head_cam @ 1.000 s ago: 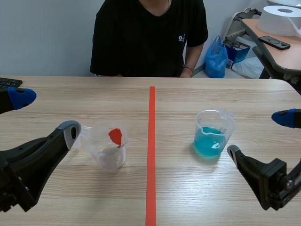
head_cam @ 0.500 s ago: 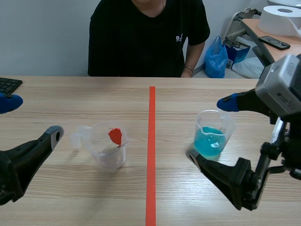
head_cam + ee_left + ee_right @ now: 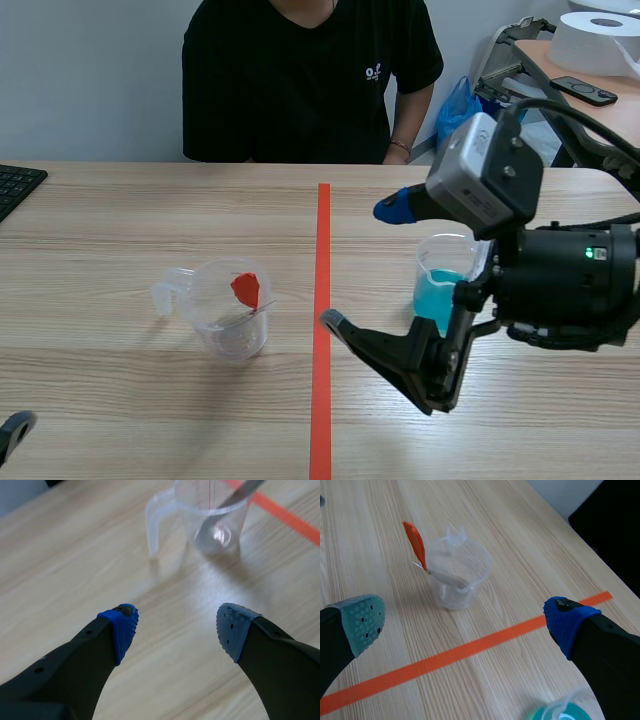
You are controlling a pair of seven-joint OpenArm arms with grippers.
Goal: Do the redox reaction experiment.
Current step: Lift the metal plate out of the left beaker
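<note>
Far left, at the table's edge: the corner of a black keyboard point(image 3: 18, 185).

Your left gripper point(image 3: 177, 627) sits low at the near-left corner; in the scene view only one fingertip of it shows. From its own wrist camera the fingers are about half open, blue pads facing each other, nothing between them, bare table point(image 3: 65, 550) underneath. The clear cup point(image 3: 228, 318) is ahead of it, well apart.

That cup stands upright left of the tape line point(image 3: 322, 300), handle turned to your left. A spoon point(image 3: 246, 290) with a red handle leans inside it, the handle up over the rim.

Across the table a person point(image 3: 310, 80) in a black shirt sits about level with the tape line.

Your right gripper point(image 3: 358, 265) hangs over the middle, its arm coming in raised from the right. The near fingertip is right at the tape line; the blue-padded one is higher and right of the line. Fingers are wide apart, holding nothing. In its wrist view the clear cup lies ahead, beyond the tape, clear of both pads, the spoon handle tilted toward the grey-green pad's side.

Right of the tape, behind that arm: the cup of blue liquid point(image 3: 438, 285), upright, partly hidden by the gripper. In the right wrist view only its upper part shows, blue liquid inside, just under the blue-padded finger.

Far right, off the table: a blue bag point(image 3: 460, 120) and a white paper roll point(image 3: 600, 40) on a side desk.
</note>
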